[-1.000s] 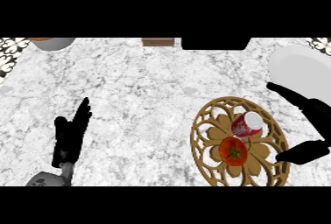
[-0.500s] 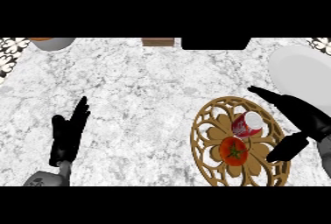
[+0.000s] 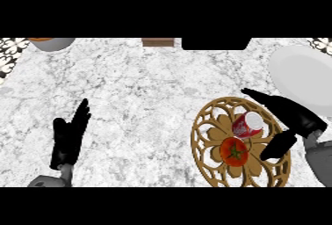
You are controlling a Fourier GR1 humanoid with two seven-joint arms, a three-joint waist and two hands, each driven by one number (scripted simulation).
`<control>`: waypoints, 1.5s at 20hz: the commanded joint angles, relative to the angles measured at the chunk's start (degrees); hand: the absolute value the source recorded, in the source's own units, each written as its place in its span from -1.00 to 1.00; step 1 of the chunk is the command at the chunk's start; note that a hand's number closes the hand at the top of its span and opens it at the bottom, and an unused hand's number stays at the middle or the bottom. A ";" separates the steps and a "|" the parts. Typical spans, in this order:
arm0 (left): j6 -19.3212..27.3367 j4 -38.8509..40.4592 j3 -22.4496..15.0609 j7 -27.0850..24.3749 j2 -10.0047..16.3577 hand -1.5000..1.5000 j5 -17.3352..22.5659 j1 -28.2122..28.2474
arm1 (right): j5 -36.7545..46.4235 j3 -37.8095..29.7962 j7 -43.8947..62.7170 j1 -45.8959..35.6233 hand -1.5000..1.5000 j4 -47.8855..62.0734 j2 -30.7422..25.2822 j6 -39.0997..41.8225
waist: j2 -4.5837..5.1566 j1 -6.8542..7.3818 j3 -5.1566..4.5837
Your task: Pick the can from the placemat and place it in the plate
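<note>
Fingers (image 3: pixel 272 102) of the right hand (image 3: pixel 302 125) are straight and spread well apart from the thumb (image 3: pixel 279 147), so the hand stands wide and holds nothing. The fingers slant toward the upper left over the right rim of the placemat (image 3: pixel 206 132), and the thumb points down and left over its lower right part.

Just left of the gap between fingers and thumb stands the can (image 3: pixel 247 125). It is red with a pale end, standing upright on the placemat, not on the plate. Whether a finger touches it cannot be told. Just below the can, also on the placemat, sits a tomato (image 3: pixel 235 151) with a green stalk. The placemat is round and golden brown, with a cut-out flower pattern.

Up and to the right of the hand, near the table's right edge, is the white plate (image 3: pixel 304 77).

The left hand (image 3: pixel 70 136) rests at the lower left over the marble table (image 3: pixel 149 96), well away from the placemat, its fingers straight, together and pointing up.

A grey bowl (image 3: pixel 52 42) stands at the far left corner.
</note>
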 commanded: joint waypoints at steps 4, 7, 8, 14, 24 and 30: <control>-2.58 -1.64 2.87 0.48 -1.15 0.00 -1.97 1.91 | 2.75 -4.05 0.09 5.69 -1.00 -7.17 1.63 5.21 | -0.08 -0.26 -0.01; -4.63 -4.70 3.26 2.62 -0.71 0.00 -1.84 2.96 | 6.92 -3.93 -3.38 -1.32 -1.00 5.67 6.29 3.33 | 0.00 0.20 0.01; -5.16 2.71 5.92 -1.04 -1.46 0.00 -2.81 -0.90 | 8.12 -3.78 -2.51 -0.09 -1.00 2.94 7.93 3.32 | 0.01 -0.07 0.00; -7.23 -1.24 6.69 -0.30 -1.42 0.00 -3.50 2.37 | 14.19 -4.14 -9.37 1.03 -1.00 9.98 8.70 0.75 | 0.02 0.10 0.01; -6.09 -5.23 5.58 2.42 -4.68 0.00 -7.23 4.03 | 21.87 -5.11 -16.19 -0.47 1.00 9.59 9.64 -3.69 | -0.03 0.08 0.01; -7.68 -1.84 7.36 0.28 -4.75 0.00 -6.19 2.53 | 25.82 -8.97 -23.70 -4.24 1.00 18.77 7.92 -13.07 | 0.15 0.42 0.03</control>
